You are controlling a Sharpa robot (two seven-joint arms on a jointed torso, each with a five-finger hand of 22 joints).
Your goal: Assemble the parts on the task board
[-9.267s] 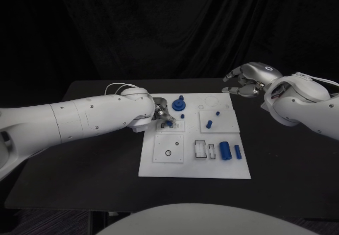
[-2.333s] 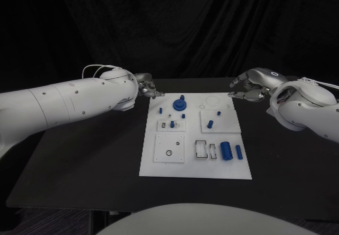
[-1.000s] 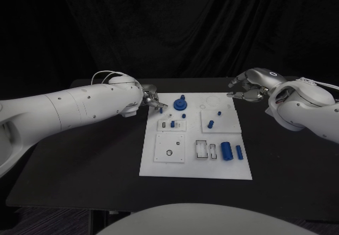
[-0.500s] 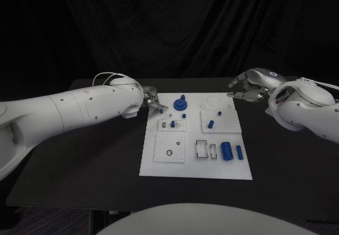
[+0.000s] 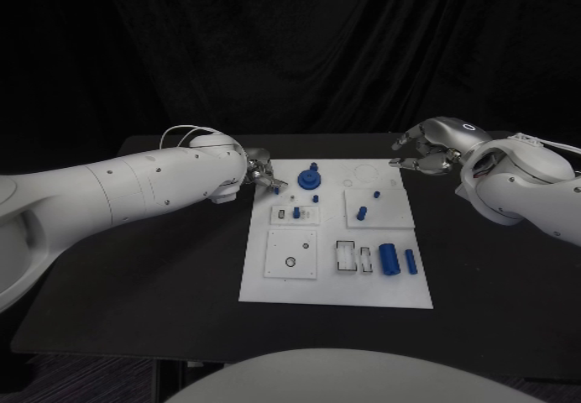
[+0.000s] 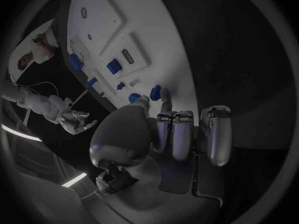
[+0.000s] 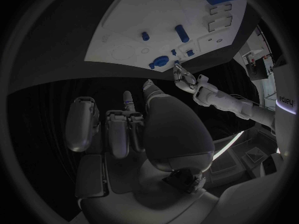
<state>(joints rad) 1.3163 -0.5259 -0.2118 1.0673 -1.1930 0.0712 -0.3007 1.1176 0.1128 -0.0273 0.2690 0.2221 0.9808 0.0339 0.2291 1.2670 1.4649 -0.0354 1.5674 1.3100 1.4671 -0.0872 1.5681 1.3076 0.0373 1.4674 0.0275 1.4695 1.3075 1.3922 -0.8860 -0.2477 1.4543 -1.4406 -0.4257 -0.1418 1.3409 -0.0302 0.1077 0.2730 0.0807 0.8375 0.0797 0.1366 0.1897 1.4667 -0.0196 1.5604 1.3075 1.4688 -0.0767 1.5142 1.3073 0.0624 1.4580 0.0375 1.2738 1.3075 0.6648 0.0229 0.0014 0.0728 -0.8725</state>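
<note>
- Left hand (image 5: 259, 174): hovered at the far left corner of the task board (image 5: 334, 290), fingers (image 6: 176, 134) curled inward. In the left wrist view the fingertips lay close to a small blue peg (image 6: 155, 92) near the board edge. Whether they pinched it could not be told.
- Right hand (image 5: 426, 151): raised beyond the far right corner of the board, well apart from the parts, fingers curled in, nothing visible in them.
- Task board: white plate in the middle of the black table (image 5: 145, 277), long side running away from the robot.
- Blue gear-like part (image 5: 309, 178): stood on the far end of the board, just beside the left hand.
- Blue cylinder (image 5: 386, 259): lay in the near right section, a slimmer blue piece (image 5: 410, 261) beside it.
- Small blue pegs (image 5: 359, 213): stood in the middle panels; their exact seating was too small to make out.
- Left arm: hid the table behind it.
</note>
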